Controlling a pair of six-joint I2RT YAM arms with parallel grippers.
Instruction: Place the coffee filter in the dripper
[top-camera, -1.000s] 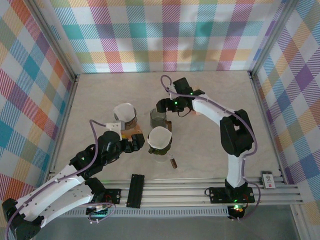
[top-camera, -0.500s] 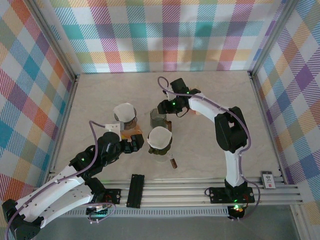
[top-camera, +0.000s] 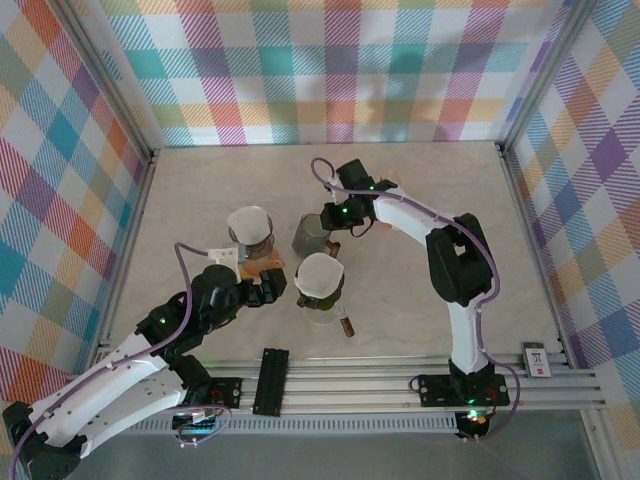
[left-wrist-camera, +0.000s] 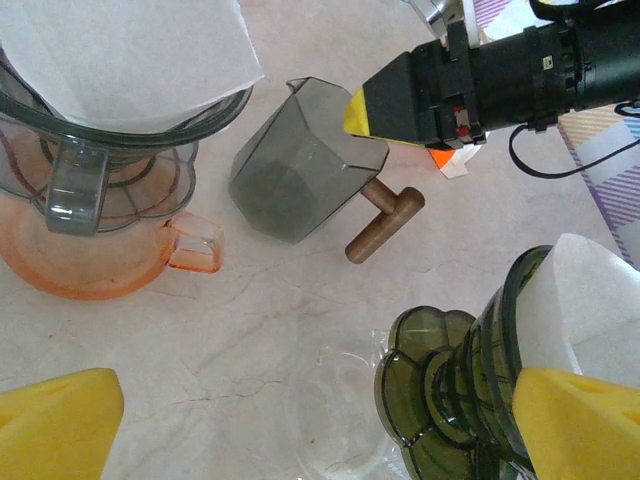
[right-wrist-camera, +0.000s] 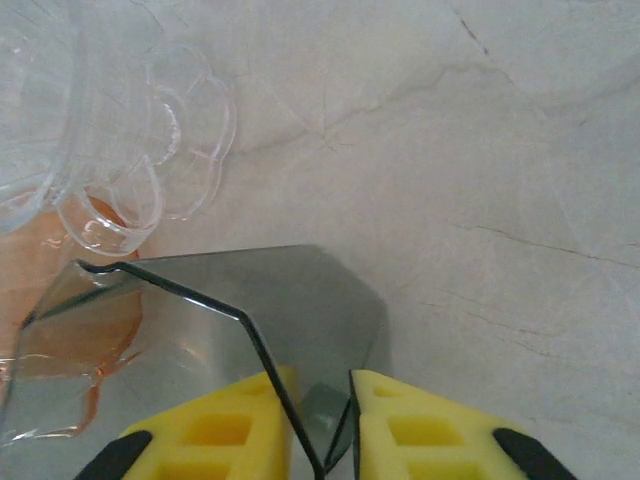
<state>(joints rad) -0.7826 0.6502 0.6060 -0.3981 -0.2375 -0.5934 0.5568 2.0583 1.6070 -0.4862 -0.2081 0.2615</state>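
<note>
Gray pitcher (left-wrist-camera: 295, 175) is sitting tilted, right gripper (right-wrist-camera: 318, 415) pinching its rim; left gripper (left-wrist-camera: 320, 420) is hovering, fingers spread wide, empty.

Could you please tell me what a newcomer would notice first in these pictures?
The right gripper pinches the rim of a tilted smoky grey faceted pitcher with a wooden handle, mid-table. Near it, a clear glass dripper on an orange cup and a dark green dripper each hold a white paper filter, before the open left gripper.
</note>
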